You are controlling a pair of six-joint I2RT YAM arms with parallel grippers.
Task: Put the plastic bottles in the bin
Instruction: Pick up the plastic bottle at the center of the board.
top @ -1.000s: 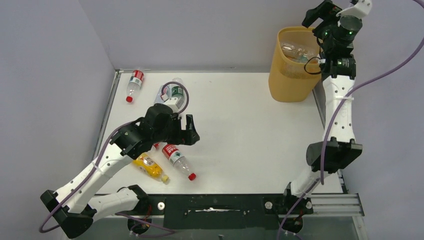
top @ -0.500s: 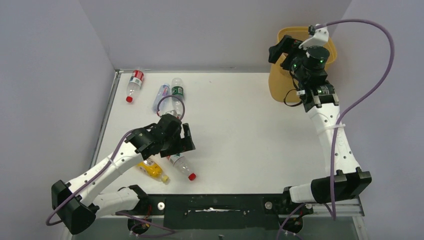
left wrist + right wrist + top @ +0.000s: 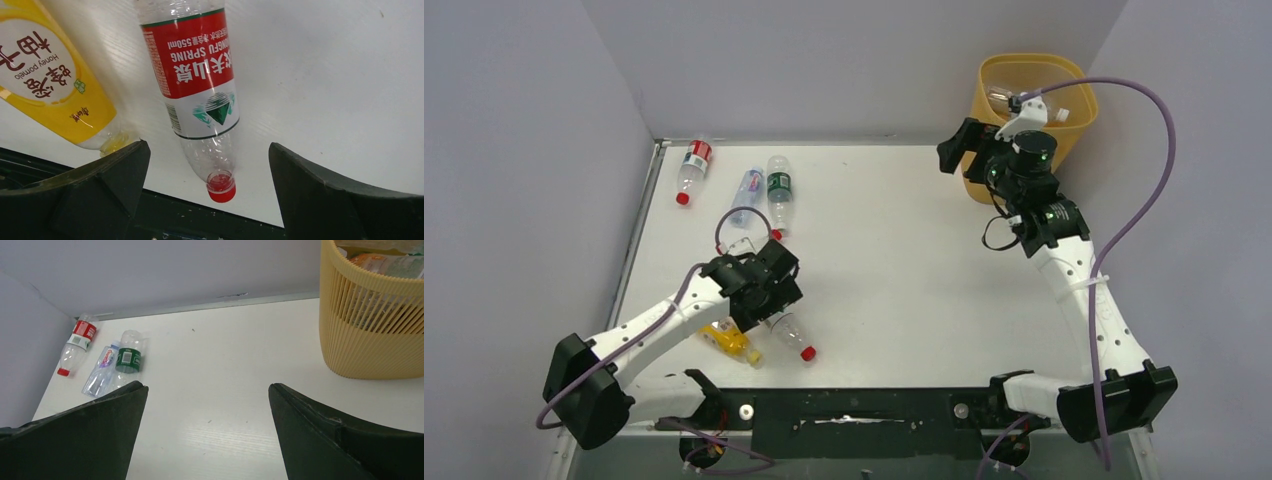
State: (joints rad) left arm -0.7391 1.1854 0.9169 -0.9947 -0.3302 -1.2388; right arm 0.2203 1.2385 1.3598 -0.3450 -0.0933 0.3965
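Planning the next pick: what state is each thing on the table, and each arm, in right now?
Near red-labelled clear plastic bottle: lying down, red cap on.
Left gripper: jaws open, straddling that bottle, no grip.
Yellow plastic bottle: lying beside it.
Far red-labelled clear bottle: lying in the rear corner.
Blue-labelled clear bottle: lying down.
Green-labelled clear bottle: lying beside it.
Ribbed yellow-orange plastic bin: upright, bottles inside.
Right gripper: jaws open, empty.
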